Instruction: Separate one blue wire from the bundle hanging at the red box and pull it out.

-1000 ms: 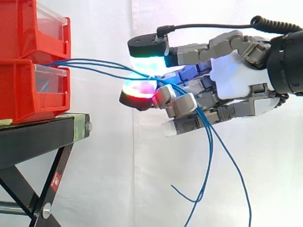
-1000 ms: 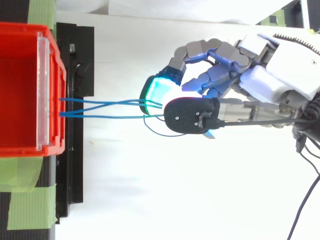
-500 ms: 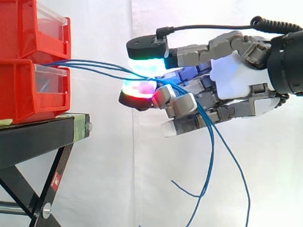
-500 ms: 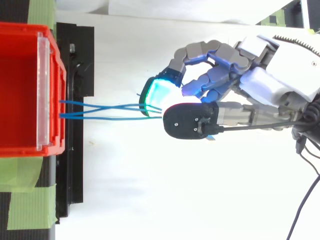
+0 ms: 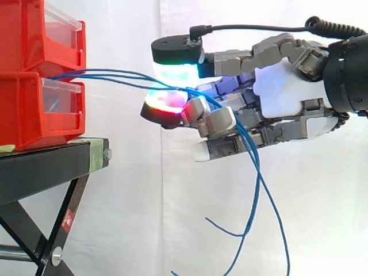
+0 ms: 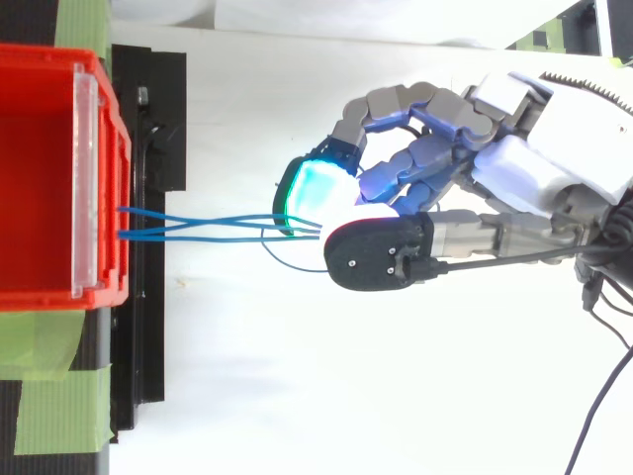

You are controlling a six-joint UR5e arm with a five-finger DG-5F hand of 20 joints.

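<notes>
Side view: blue wires point(image 5: 115, 74) run near-level from the lower red box point(image 5: 34, 109) rightward into the hand point(image 5: 282, 95), pinched between its glowing pads point(image 5: 165, 102), tails drooping under the palm; top view: wires' long axis lies box-to-hand, so the pull likely goes straight away from the box.

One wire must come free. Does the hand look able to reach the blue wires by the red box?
Likely yes: the blue wires run through the hand's curled fingers; nothing blocks them.
</notes>
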